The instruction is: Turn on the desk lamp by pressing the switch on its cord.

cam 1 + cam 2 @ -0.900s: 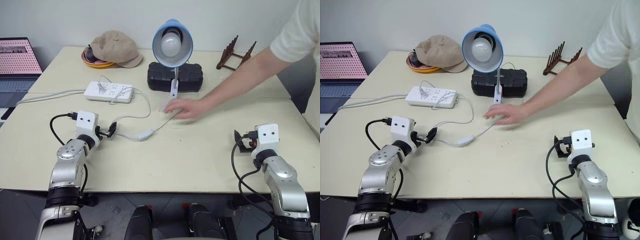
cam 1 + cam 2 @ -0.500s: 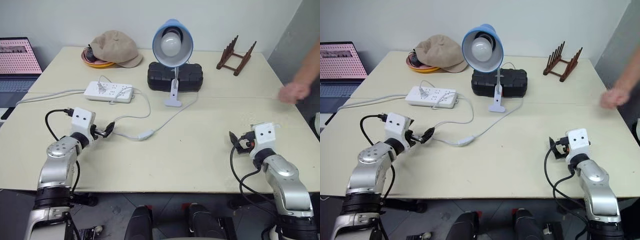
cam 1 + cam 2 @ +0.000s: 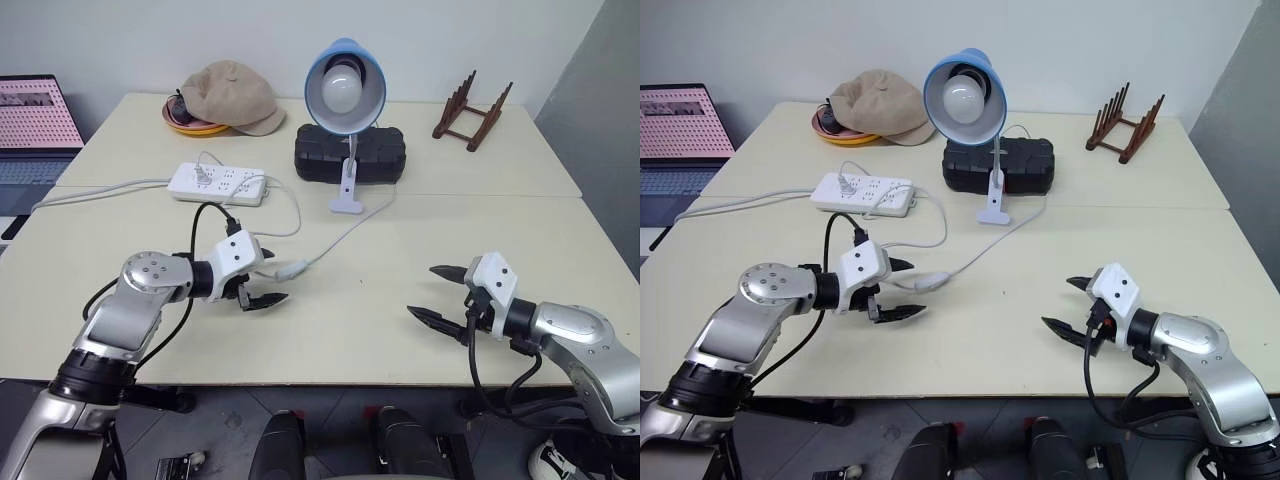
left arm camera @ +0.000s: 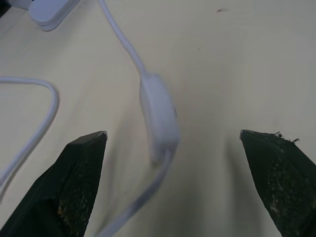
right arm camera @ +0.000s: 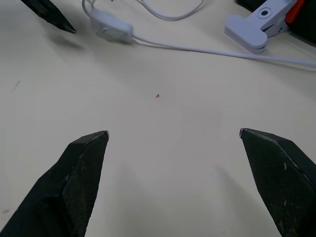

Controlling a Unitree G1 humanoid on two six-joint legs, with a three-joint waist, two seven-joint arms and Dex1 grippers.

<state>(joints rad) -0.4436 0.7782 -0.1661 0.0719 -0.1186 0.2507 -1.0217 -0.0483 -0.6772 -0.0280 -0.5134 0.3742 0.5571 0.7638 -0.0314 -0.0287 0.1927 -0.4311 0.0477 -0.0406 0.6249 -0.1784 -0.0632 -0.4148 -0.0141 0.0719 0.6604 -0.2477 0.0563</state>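
The desk lamp (image 3: 345, 85), with its blue shade and white bulb, stands mid-table on a white base (image 3: 347, 204). Its thin white cord (image 3: 335, 238) runs forward and left to the switch (image 3: 292, 268), which lies flat on the table. My left gripper (image 3: 275, 278) is open just left of the switch, one fingertip on either side of its near end. In the left wrist view the switch (image 4: 159, 116) lies just ahead, between the two fingers. My right gripper (image 3: 421, 291) is open and empty, low over the table at the front right, pointing left toward the switch (image 5: 114, 30).
A white power strip (image 3: 217, 183) with its cables lies behind my left arm. A black case (image 3: 350, 152) sits behind the lamp. Further back are a cap (image 3: 228, 95) on plates at the left and a wooden rack (image 3: 472, 110) at the right. A laptop (image 3: 35, 115) stands at the far left.
The person's arm has left the table. Both arms swung in toward the middle. My left gripper came up to the switch, and both grippers now stand spread wide.
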